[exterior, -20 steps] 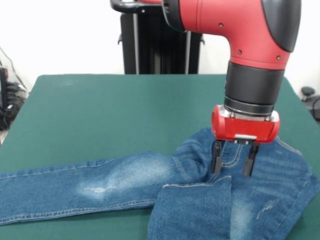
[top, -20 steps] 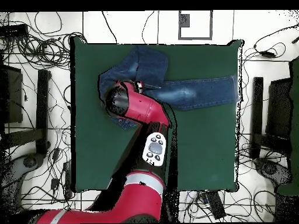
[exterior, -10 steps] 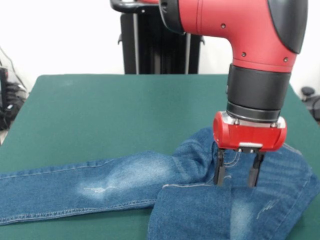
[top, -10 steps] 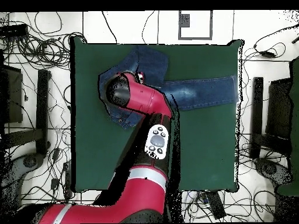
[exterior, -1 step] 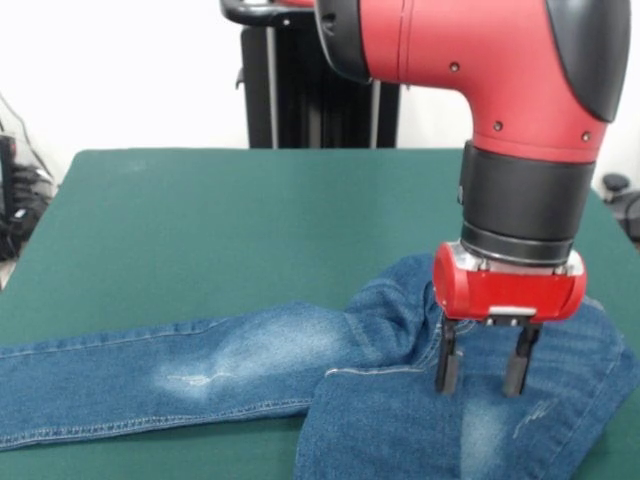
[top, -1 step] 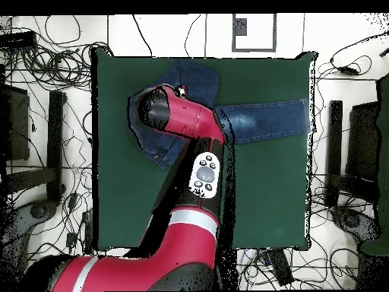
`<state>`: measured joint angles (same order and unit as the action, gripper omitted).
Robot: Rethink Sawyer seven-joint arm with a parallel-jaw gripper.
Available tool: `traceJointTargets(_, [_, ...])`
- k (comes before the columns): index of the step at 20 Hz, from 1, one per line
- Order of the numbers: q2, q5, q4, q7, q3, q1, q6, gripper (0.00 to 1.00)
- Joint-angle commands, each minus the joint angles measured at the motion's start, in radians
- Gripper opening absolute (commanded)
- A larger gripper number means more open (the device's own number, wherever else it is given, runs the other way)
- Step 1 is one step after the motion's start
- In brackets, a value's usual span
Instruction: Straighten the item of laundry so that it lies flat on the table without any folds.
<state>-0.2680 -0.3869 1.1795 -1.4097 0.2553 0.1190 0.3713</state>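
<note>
Under the spread end effector (exterior, -1 step: 480, 372), faded blue jeans (exterior, -1 step: 250, 365) lie folded over.

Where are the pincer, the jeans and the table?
pincer (exterior, -1 step: 480, 374): front view, midway between its two black fingertips, open.
jeans (exterior, -1 step: 250, 355): front view, faded patch on the outstretched leg.
table (exterior, -1 step: 220, 220): front view, bare green cloth top.
</note>
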Motion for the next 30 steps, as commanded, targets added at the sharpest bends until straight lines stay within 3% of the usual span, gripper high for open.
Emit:
traceJointTargets(1, [0.081,0.039,-0.049,-0.166,-0.013,-0.005,0.148,1.00])
traceJointTargets(18, [0.110,0.007,-0.112,-0.232,0.049,-0.004,0.219,1.00])
traceJointTargets(30, [0.084,0.009,-0.040,-0.244,0.052,0.010,0.179,1.00])
